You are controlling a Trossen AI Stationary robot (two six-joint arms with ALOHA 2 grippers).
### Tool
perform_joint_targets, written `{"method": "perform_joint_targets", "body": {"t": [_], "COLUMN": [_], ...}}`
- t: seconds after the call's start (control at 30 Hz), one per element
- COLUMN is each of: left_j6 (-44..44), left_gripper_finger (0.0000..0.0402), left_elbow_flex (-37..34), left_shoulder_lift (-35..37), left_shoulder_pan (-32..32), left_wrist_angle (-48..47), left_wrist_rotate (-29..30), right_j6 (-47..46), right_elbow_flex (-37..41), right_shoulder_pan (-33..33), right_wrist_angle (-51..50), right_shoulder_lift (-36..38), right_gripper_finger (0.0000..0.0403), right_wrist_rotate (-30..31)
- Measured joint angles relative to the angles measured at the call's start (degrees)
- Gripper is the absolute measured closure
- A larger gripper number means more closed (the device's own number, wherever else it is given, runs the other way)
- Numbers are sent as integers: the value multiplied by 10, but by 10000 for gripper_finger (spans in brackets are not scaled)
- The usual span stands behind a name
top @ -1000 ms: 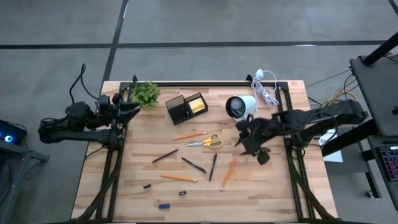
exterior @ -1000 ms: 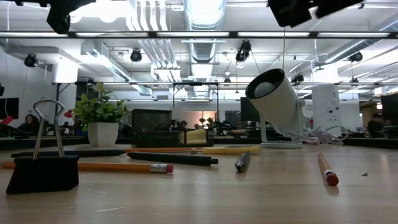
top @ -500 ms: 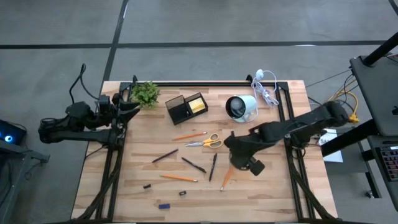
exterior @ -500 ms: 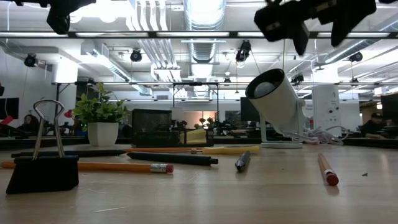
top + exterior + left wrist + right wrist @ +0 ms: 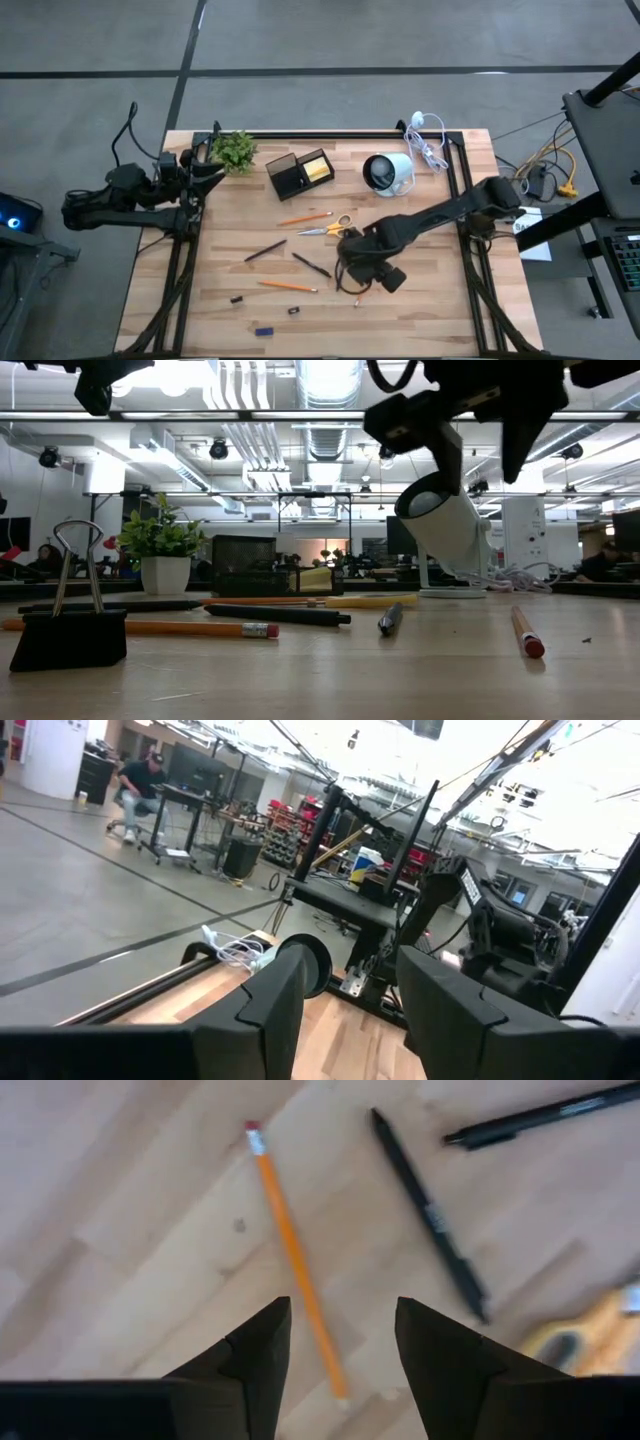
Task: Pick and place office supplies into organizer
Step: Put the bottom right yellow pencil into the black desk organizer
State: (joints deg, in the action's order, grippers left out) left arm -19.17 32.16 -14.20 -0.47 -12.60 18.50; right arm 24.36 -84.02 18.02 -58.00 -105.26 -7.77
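My right gripper (image 5: 335, 1342) hangs open above the table's middle (image 5: 352, 272), pointing down, clear of the wood. Below it lies an orange pencil (image 5: 296, 1262) in line with the gap between its fingers, its eraser end away from them. A dark pen (image 5: 430, 1212) lies beside the pencil, a second pen (image 5: 545, 1115) farther off, and a yellow scissors handle (image 5: 590, 1332) at the edge. The black organizer (image 5: 290, 178), with a yellow sticky-note block (image 5: 318, 168) in it, stands at the far middle. My left gripper (image 5: 350, 1020) waits open at the table's left edge (image 5: 208, 172), pointing level.
A white lamp (image 5: 385, 172), a white cable (image 5: 428, 140) and a green plant (image 5: 235, 150) stand along the far side. Scissors (image 5: 330, 228), more pencils (image 5: 288, 286) and pens (image 5: 265, 250) lie mid-table. A binder clip (image 5: 70, 630) and small bits (image 5: 264, 331) sit near the front.
My right gripper has swung from beside the white lamp toward the table's left and near edge, sinking lower and tipping to point almost straight down. It now hangs over the pencil and pens. Nothing on the table has moved.
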Motion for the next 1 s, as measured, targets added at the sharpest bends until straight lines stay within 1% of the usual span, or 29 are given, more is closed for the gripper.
{"method": "perform_joint_targets", "body": {"t": [0.07, 0.13, 0.3, 0.43, 0.57, 0.77, 0.83, 1.0], "left_j6": [0, 0, 3, 4, 5, 5, 5, 5], "left_gripper_finger": [256, 256, 256, 256, 256, 256, 256, 256], "left_elbow_flex": [0, 0, 0, 0, 0, 0, 0, 0], "left_shoulder_lift": [0, 0, 0, 0, 0, 2, 1, 1], "left_shoulder_pan": [0, 0, 0, 0, 0, 0, 0, 0], "left_wrist_angle": [0, 0, 0, -1, -3, -5, -5, -5], "left_wrist_rotate": [0, 0, 0, 0, 0, 0, 0, 0], "right_j6": [21, 41, 45, 74, 80, 99, 114, 132], "right_elbow_flex": [-1, 5, 29, 54, 70, 93, 98, 112], "right_shoulder_pan": [10, 20, 35, 42, 41, 42, 43, 43], "right_wrist_angle": [7, 25, 51, 64, 70, 130, 126, 154], "right_shoulder_lift": [0, 0, 0, -10, -23, -28, -29, -29], "right_gripper_finger": [237, 239, 239, 238, 241, 247, 247, 246], "right_wrist_rotate": [35, 51, 30, 30, 31, 33, 33, 30]}}
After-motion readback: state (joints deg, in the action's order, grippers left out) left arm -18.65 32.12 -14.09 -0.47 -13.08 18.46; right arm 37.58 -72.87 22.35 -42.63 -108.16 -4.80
